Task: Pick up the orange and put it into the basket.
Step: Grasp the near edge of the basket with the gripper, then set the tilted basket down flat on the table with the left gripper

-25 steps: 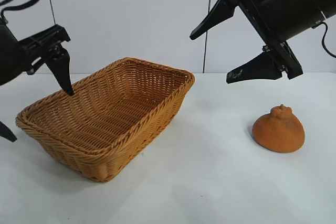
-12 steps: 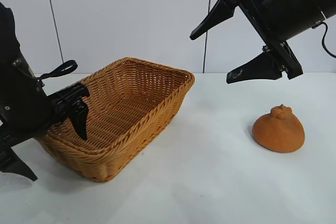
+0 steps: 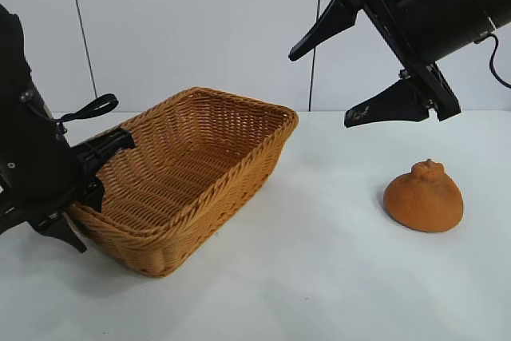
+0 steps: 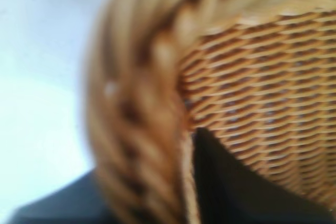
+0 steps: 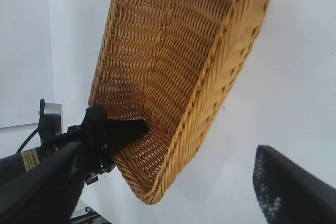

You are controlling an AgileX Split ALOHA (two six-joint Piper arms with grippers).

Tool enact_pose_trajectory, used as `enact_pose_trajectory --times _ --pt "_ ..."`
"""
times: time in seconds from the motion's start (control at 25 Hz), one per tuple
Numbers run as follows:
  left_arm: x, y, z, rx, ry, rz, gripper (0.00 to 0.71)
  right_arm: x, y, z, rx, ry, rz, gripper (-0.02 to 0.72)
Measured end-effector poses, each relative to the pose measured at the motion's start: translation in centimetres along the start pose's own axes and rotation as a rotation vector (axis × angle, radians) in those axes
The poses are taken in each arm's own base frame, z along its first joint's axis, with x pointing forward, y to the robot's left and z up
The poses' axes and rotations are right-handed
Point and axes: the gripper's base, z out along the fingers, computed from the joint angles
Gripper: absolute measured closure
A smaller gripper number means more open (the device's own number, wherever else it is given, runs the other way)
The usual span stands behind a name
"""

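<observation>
Gripping: left gripper (image 3: 80,197) is pinching the braided rim at the near left corner of the tan-brown woven wicker basket (image 3: 200,157), one finger inside the wall and one outside, as the left wrist view is showing close up.
Hovering: right gripper (image 3: 335,77) is hanging high over the white tabletop (image 3: 319,277) with its fingers spread wide, holding nothing.
Lying: the dull-orange, rough-skinned, dome-shaped orange (image 3: 423,197) is sitting on the tabletop below and slightly to the right of the right gripper, well apart from the basket.
Judging the step: the left arm seems to be steadying the basket while the pick is not yet begun.
Doing it well: the right gripper should be coming straight down over the knobby top, fingers straddling the widest part of the dome, closing gently so the fruit is not rolling away.
Watching for: the pinch on the rim tipping or dragging the basket.
</observation>
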Motion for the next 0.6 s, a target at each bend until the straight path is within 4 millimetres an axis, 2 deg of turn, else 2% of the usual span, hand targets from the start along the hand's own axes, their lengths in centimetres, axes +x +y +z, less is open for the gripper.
enact_pose_trajectory --times 0.2,0.4,0.6 --pt "-0.6 -1.5 -1.1 -0.009 0.012 0.049 0.623 0.0 0.0 0.0 0.0 0.001 0.0 0.106" --pt "-3.0 -4.3 -2.6 0.048 0.0 0.166 0.623 0.0 0.0 0.0 -0.001 0.002 0.0 0.106" --pt "-5.2 -6.7 -2.5 0.071 0.069 0.307 0.623 0.0 0.0 0.0 0.003 0.005 -0.005 0.106"
